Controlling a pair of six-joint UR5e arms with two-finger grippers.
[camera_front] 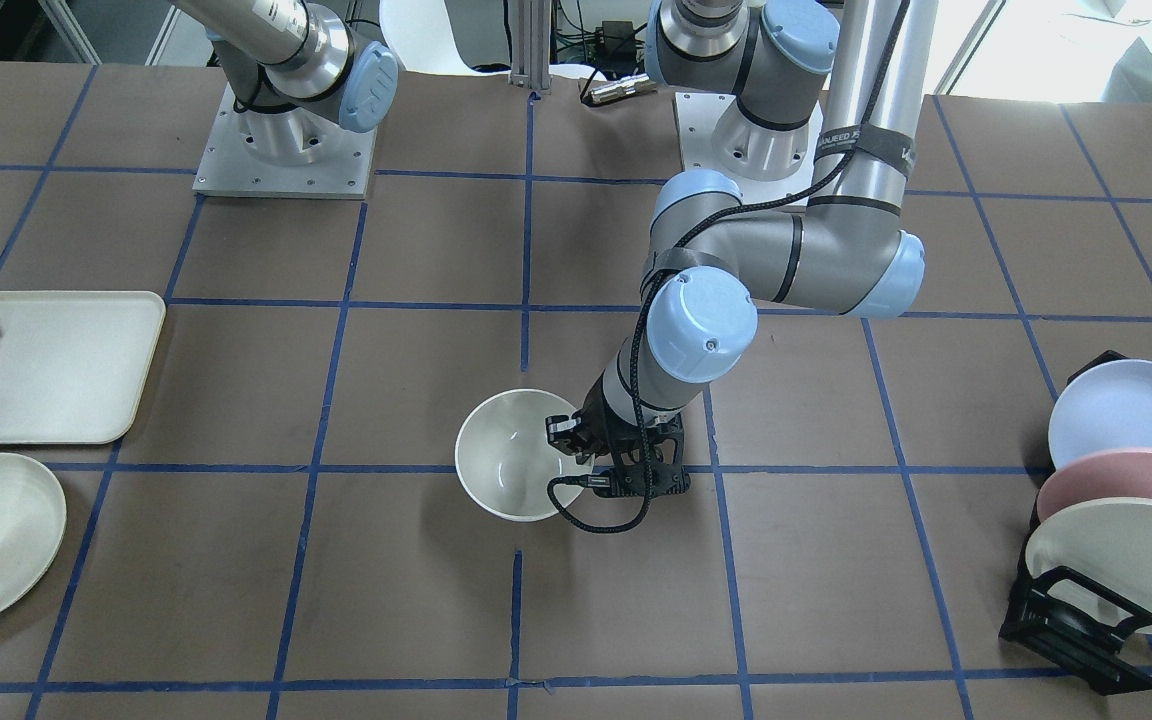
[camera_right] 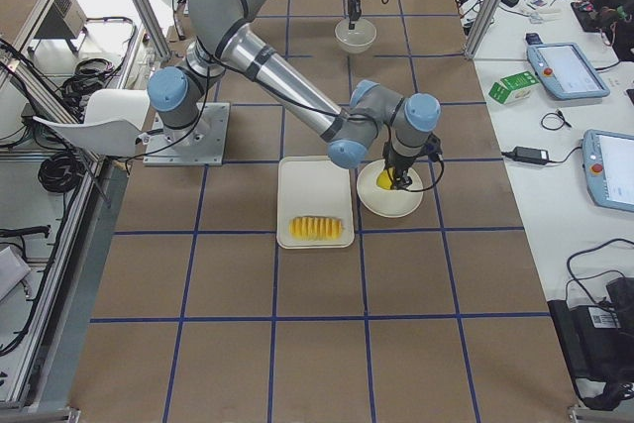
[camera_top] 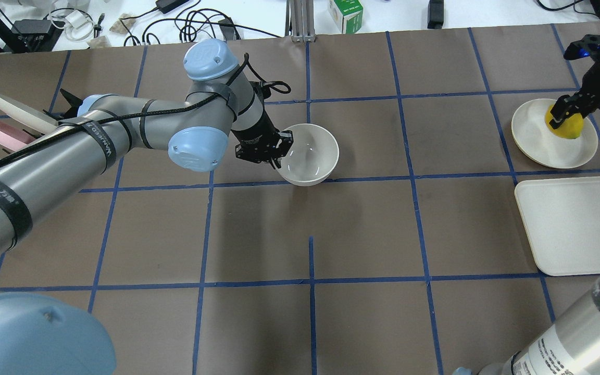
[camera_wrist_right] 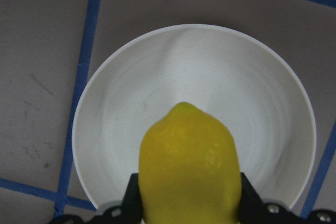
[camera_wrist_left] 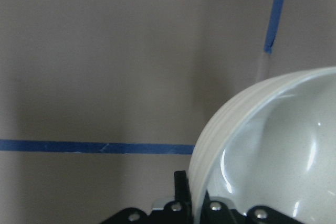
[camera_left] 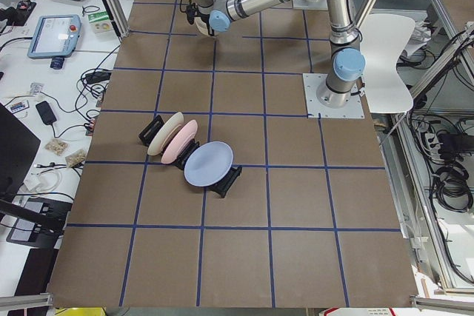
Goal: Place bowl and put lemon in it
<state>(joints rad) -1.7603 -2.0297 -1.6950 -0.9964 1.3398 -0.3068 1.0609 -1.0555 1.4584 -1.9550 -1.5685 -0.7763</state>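
Our left gripper (camera_top: 280, 155) has its jaws shut on the rim of the bowl (camera_top: 311, 156), one finger inside and one outside, on the bowl's left side. The bowl sits mouth-up at the middle of the table (camera_top: 362, 234), just on the far side of a blue tape line (whether it rests fully on the surface we cannot tell).

Well off to the right, our right gripper (camera_top: 564, 119) has clamped the lemon (camera_top: 566, 126) between its fingers, over a white plate (camera_top: 532, 138). In the right wrist view the lemon's (camera_wrist_right: 188, 169) long axis runs away from the gripper, pointed end toward the plate's middle (we cannot tell whether it touches the plate). A white tray (camera_top: 565, 229) lies just on the near side of that plate, and a rack of plates (camera_front: 1116, 500) stands at the far left.
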